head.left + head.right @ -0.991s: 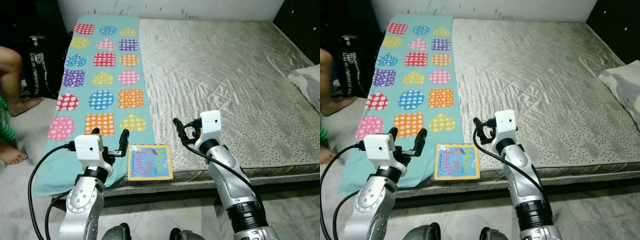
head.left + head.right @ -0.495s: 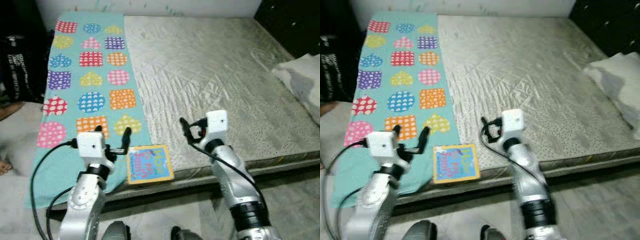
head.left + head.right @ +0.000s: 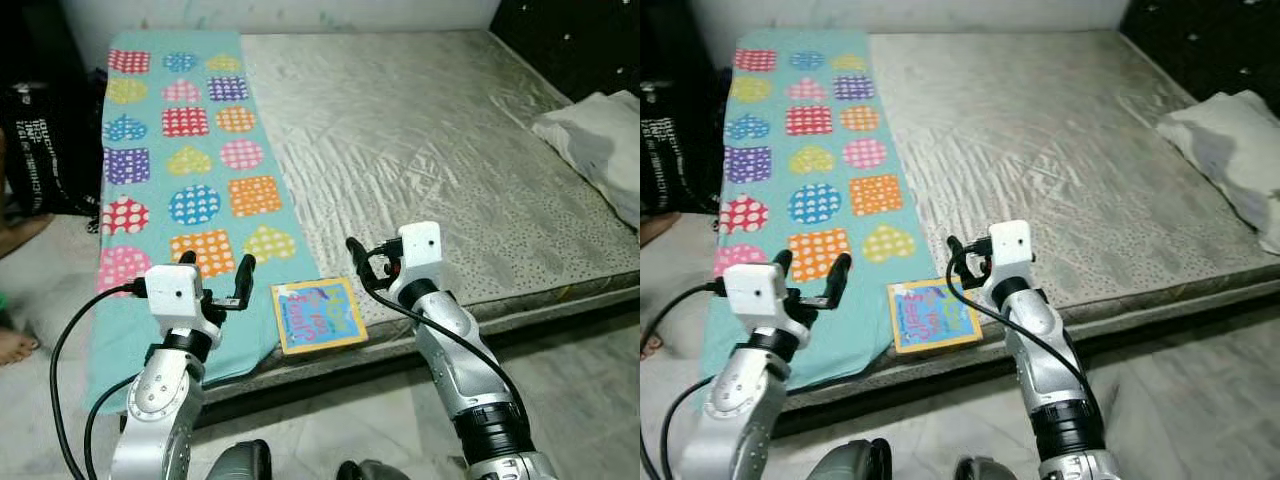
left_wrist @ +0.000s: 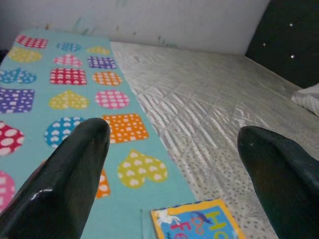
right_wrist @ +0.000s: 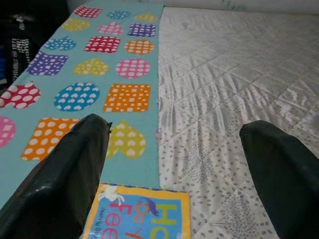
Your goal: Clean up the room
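— What fills the room?
— A wide bed with a quilted silver-grey mattress (image 3: 420,130), against a white far wall (image 3: 280,12).
— And around it?
— Pale marbled floor tiles (image 3: 580,380) near; dark studded panel (image 3: 570,40) far right.

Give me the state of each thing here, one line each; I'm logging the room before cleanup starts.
Book: closed, lying flat at the bed's near edge, partly on the blanket.
Blanket: spread flat along the bed's left side, near end hanging over the edge.
Bed: sheet wrinkled.
Pillow: lying at the right edge.
Left gripper: open, holding nothing.
Right gripper: open, holding nothing.
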You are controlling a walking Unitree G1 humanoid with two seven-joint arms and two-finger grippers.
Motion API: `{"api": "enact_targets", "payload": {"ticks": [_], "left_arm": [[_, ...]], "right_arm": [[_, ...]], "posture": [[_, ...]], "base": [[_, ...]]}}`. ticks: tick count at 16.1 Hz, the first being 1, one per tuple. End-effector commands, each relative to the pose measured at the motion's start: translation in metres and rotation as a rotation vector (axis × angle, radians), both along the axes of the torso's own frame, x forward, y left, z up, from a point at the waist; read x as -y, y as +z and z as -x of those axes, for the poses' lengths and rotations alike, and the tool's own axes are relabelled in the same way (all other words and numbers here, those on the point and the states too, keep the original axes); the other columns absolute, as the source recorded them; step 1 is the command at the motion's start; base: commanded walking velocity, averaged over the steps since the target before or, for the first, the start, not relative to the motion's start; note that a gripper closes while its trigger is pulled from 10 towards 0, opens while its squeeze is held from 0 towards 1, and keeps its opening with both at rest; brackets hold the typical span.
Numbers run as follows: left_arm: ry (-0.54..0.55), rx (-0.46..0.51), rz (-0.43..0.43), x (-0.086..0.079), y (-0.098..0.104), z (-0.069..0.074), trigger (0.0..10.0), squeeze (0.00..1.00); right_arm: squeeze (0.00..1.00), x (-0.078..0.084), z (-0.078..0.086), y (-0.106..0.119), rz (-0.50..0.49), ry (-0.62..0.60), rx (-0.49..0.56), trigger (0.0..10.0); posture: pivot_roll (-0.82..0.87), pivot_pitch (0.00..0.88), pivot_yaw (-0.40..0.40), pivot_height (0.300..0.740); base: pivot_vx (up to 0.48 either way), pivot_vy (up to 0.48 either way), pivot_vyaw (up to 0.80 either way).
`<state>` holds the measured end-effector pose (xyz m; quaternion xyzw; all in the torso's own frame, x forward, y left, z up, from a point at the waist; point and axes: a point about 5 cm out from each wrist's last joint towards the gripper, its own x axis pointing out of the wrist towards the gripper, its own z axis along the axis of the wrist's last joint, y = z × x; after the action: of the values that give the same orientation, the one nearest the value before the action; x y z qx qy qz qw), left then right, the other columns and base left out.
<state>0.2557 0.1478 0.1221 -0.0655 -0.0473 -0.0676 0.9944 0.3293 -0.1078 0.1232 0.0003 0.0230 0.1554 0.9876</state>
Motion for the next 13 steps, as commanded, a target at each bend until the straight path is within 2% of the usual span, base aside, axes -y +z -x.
{"api": "enact_targets", "payload": {"ticks": [1,13], "left_arm": [[-0.03,0.011,0.012,0.0046,0.0011,0.0037,10.0,0.0],[-0.042,0.012,0.005,0.0036,0.001,0.0035,10.0,0.0]], "right_arm": [[0.0,0.0046,-0.0004,-0.0005,0.012,-0.007,0.0,10.0],[0.0,0.0056,-0.0008,-0.0017,0.004,-0.022,-0.002,10.0]], "posture": [[0.1,0.174,-0.071,0.74],[0.1,0.171,-0.064,0.74]], "base": [[0.0,0.0,0.0],[0.0,0.0,0.0]]}}
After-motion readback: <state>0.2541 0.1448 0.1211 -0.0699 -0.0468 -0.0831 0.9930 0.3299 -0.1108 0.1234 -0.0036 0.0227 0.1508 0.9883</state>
